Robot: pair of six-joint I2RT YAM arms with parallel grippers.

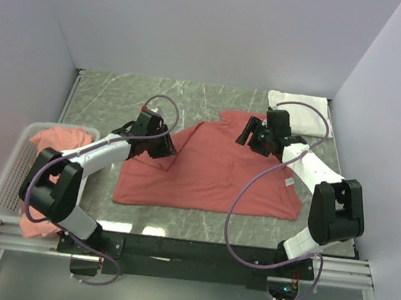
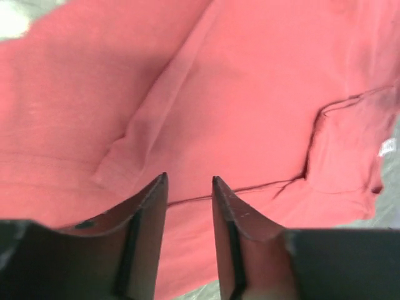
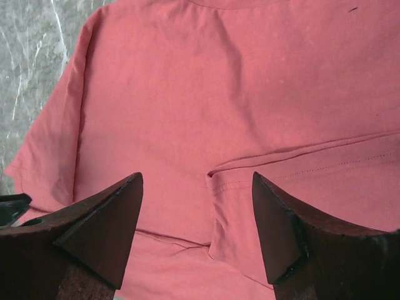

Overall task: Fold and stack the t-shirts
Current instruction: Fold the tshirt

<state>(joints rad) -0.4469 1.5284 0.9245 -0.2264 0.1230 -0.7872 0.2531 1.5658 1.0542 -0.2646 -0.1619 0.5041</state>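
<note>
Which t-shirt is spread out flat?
The salmon t-shirt in the middle. The other salmon shirt is bunched in the basket, and the white shirt sits folded at the far right corner.

This was a robot lab cell, not a home: plain pale partition walls (image 1: pixel 201 26) boxed a marble-patterned table (image 1: pixel 120 90) from 9 to 3 o'clock. At 6 o'clock, a left arm (image 1: pixel 74 167) and right arm (image 1: pixel 328 210) stood bolted to a metal rail (image 1: pixel 350 274), trailing purple cables (image 1: pixel 228 216).

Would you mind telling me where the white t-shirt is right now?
In the top view, the white t-shirt lies in the table's far right corner, just beyond the right gripper and the spread red t-shirt.
</note>
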